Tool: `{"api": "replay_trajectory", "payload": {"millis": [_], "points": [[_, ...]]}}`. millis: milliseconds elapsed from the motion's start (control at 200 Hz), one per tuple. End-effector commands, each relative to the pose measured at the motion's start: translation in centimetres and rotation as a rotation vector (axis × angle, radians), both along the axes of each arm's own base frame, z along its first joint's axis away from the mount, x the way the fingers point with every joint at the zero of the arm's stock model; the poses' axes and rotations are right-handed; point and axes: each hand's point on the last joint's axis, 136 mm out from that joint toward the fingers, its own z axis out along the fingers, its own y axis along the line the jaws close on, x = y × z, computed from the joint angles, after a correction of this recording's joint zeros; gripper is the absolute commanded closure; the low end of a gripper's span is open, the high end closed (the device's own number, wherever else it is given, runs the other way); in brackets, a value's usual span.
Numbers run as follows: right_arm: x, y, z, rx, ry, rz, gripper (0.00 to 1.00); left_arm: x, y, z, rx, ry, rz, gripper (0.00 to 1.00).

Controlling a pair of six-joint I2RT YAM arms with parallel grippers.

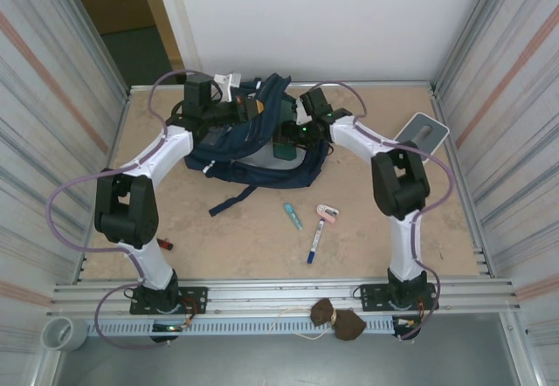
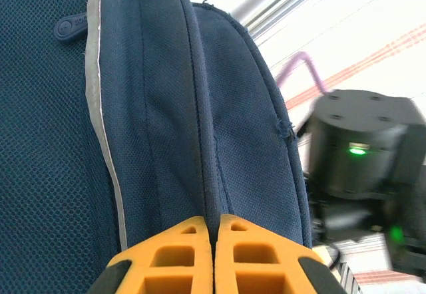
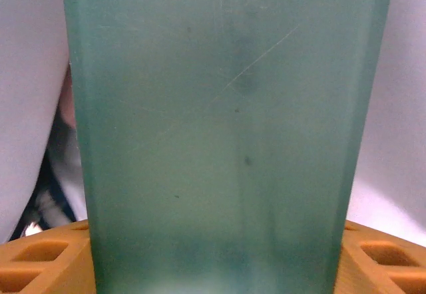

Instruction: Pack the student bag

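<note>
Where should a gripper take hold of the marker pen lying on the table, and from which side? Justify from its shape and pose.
Probably mid-barrel on the marker pen, coming straight down from above. It lies flat on the table, long and thin, running roughly near to far, so closing across its narrow width, left to right, suits it best.

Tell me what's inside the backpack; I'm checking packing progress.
A green box, held by the right gripper, is at the open mouth of the backpack, over pale lining. Anything deeper is covered by fabric.
</note>
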Motion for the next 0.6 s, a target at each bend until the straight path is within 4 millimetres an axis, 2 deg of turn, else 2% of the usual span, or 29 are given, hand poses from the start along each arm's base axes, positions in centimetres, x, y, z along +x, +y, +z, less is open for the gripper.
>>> {"api": "replay_trajectory", "payload": {"millis": [0, 45, 60, 90, 145, 160, 185, 281, 366, 446, 531, 596], "points": [[2.6, 2.6, 1.0, 0.081, -0.027, -0.003, 0.46, 0.0, -0.5, 5.0, -0.057, -0.117, -0.024, 1.0], [2.6, 3.1, -0.2, 0.075, 0.004, 0.007, 0.39, -0.1, -0.5, 5.1, -0.056, -0.121, -0.024, 1.0], [3.0, 3.4, 0.6, 0.082, -0.012, 0.009, 0.37, -0.1, -0.5, 5.0, -0.055, -0.12, -0.023, 1.0], [2.9, 3.5, 0.5, 0.075, -0.009, 0.016, 0.32, -0.1, -0.5, 5.0, -0.052, -0.122, -0.022, 1.0], [2.7, 3.1, 0.6, 0.057, -0.023, 0.011, 0.24, -0.2, -0.4, 4.8, -0.046, -0.117, -0.02, 1.0], [2.3, 2.7, -0.2, 0.044, -0.008, 0.007, 0.22, -0.2, -0.4, 4.8, -0.045, -0.119, -0.021, 1.0], [2.1, 2.3, -0.3, 0.039, -0.012, 0.0, 0.19, -0.2, -0.4, 4.8, -0.044, -0.119, -0.02, 1.0], [1.8, 1.4, -0.2, 0.058, -0.012, -0.016, 0.13, -0.3, -0.4, 4.5, -0.043, -0.116, -0.022, 1.0], [1.6, 1.3, -0.7, 0.065, 0.002, -0.016, 0.12, -0.3, -0.4, 4.3, -0.046, -0.112, -0.023, 1.0], [1.9, 1.7, -1.1, 0.079, 0.003, -0.014, 0.2, -0.4, -0.4, 4.0, -0.045, -0.103, -0.024, 1.0], [2.5, 2.3, -1.5, 0.095, 0.006, -0.014, 0.4, -0.5, -0.4, 3.8, -0.041, -0.101, -0.025, 1.0], [2.8, 2.9, -1.5, 0.099, -0.001, -0.009, 0.51, -0.6, -0.3, 3.8, -0.036, -0.099, -0.025, 1.0]]}}
